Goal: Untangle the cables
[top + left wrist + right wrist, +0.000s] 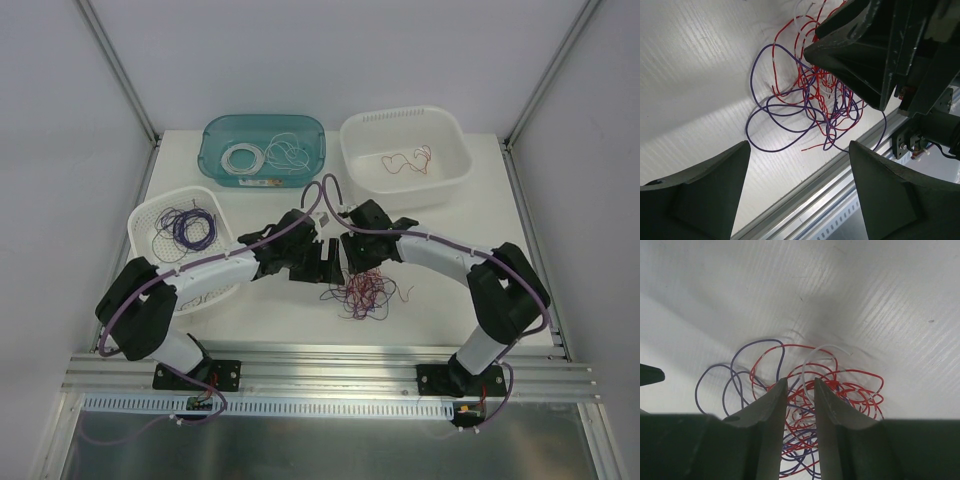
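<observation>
Near edge of the white worktop (270,322), about midway along and just behind the ridged aluminium rail (330,370): the cables (362,293), one loose clump of hair-thin red, purple and white wires. Right gripper (800,381) hangs over the clump's far edge, fingers parted by only a narrow slit, no strand visibly pinched between them. Left gripper (799,150) sits just beside it on the left, fingers spread wide, holding nothing. Risks as you go on: the slit spans several crossing loops, so if you close here you will likely take red and purple together and lift the whole clump, tightening the knot rather than freeing one wire. A strand this thin may also slip from the pads. The two grippers are very near each other; a sideways pull could knock them together. The clump lies near the edge, so a drag toward you could spill loops onto the rail. Counts: two arms, two grippers, one clump (single wires not countable, three colours), three containers. White perforated plastic basket (172,194) at the left edge, several purple loops inside; teal translucent plastic tub (262,118) at the far edge left of centre, white coils; white plastic tub (404,113) at the far right corner, a few red strands, number unclear.
</observation>
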